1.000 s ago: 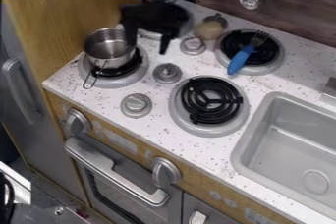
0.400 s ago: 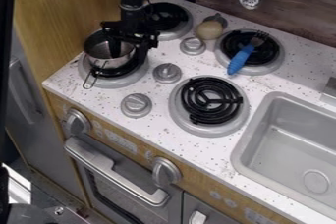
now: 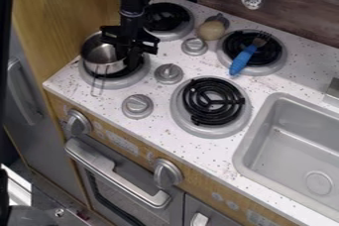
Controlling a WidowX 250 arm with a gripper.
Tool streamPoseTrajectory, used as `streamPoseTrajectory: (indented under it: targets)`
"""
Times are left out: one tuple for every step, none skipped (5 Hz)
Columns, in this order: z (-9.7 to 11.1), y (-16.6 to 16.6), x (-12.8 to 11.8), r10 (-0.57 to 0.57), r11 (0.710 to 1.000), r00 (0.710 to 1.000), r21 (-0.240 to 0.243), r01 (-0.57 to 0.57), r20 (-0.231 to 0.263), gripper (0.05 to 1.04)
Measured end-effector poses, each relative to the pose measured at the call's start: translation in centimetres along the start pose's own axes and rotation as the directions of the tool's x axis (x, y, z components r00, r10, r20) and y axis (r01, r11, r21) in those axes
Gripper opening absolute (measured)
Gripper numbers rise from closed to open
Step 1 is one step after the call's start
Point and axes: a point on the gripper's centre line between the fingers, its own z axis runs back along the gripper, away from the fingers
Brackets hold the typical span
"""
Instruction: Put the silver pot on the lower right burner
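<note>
The silver pot (image 3: 104, 59) is located left of and slightly behind the lower right burner (image 3: 213, 102), above the lower left burner (image 3: 116, 83); whether its base touches the coil cannot be determined. The gripper (image 3: 128, 60) is positioned at the pot's rim, on the side facing the lower right burner – one finger inside the wall, the other outside. The fingers are drawn together, pinching the rim between them. The wire handle (image 3: 93, 87) projects forward from the pot, left of the lower right burner. The blue fork (image 3: 243, 61) lies behind the lower right burner and slightly to its right. Relative to the frame just before, the gap between the fingers has narrowed. The pot has turned: its far edge has shifted slightly away from the lower right burner, while the handle end has swung nearer to that burner. In the earliest frame the gripper was apart from the pot, farther behind the lower right burner – it has since descended to the rim. The fork's position is unchanged.
</note>
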Motion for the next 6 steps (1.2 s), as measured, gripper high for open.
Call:
streamPoseTrajectory:
  targets:
    - [1.3, -1.3, -0.2, -0.036, 0.999, 0.999, 0.006, 0.036, 0.032, 0.08]
    - [2.7, -2.9, -1.4, -0.074, 0.997, 0.995, 0.025, 0.072, 0.066, 0.071]
    - [5.0, -6.7, -3.6, -0.158, 0.987, 0.983, 0.039, 0.155, 0.09, 0.071]
    - [5.4, -11.2, -5.9, -0.263, 0.965, 0.961, 0.043, 0.26, 0.083, 0.071]
    - [4.6, -15.5, -8.2, -0.369, 0.929, 0.926, 0.028, 0.368, 0.077, 0.071]
    - [3.5, -18.4, -9.8, -0.45, 0.893, 0.89, 0.046, 0.448, 0.072, 0.07]
